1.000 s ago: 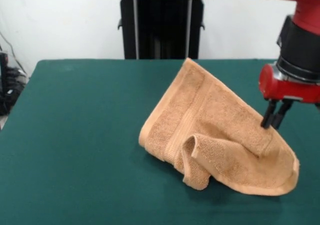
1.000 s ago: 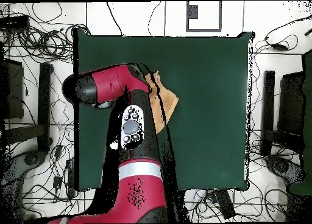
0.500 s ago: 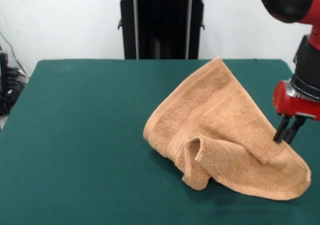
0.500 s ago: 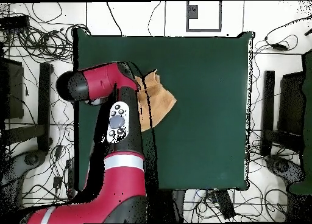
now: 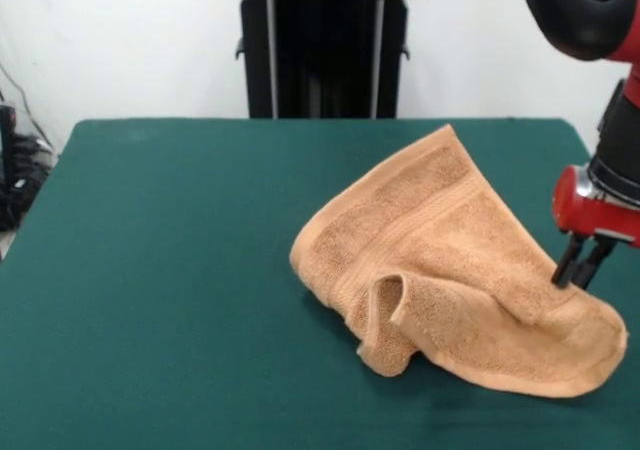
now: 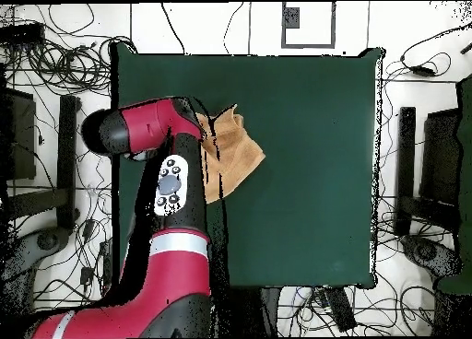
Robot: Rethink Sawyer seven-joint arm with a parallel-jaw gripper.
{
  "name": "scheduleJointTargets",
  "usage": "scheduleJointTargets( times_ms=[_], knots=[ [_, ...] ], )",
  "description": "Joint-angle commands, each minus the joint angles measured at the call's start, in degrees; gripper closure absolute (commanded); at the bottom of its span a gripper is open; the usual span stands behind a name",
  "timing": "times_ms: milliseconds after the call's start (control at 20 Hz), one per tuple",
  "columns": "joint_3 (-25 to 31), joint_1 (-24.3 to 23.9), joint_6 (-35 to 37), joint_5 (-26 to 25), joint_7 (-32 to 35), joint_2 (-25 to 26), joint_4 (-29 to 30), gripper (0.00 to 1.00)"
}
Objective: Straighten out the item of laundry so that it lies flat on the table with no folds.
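The gripper [image 5: 584, 274] was down at the towel's right side in the front view, its two black fingers [image 5: 568, 265] drawn narrow and pinched onto a raised fold of the hand towel [image 5: 450, 260], right below the red wrist block. The orange-tan terry towel was nowhere near flat: bunched up, one corner pointing up toward the back, a woven border band running across it and a curled flap at the front edge. It sat toward the right part of the dark green table [image 5: 160, 270], lots of bare felt to its left. Overhead, the red arm [image 6: 175, 183] covered part of the towel [image 6: 230, 156] near one table [image 6: 313, 169] edge. White wall behind, cables [image 6: 55, 54] all over the floor.
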Motion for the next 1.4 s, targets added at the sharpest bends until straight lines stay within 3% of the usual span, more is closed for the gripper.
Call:
scheduleJointTargets(
  times_ms=[50,650,950,1400],
  knots=[
    [-0.4,2.3,-3.2,2.7,16.8,2.2,-1.3,1.00],
    [-5.6,5.8,-2.5,4.8,24.5,9.9,-10.6,1.00],
    [-5.5,6.8,-0.8,7.3,27.6,11.7,-12.9,1.00],
    [-1.6,4.3,2.0,11.1,19.3,2.7,-4.3,1.00]
  ],
)
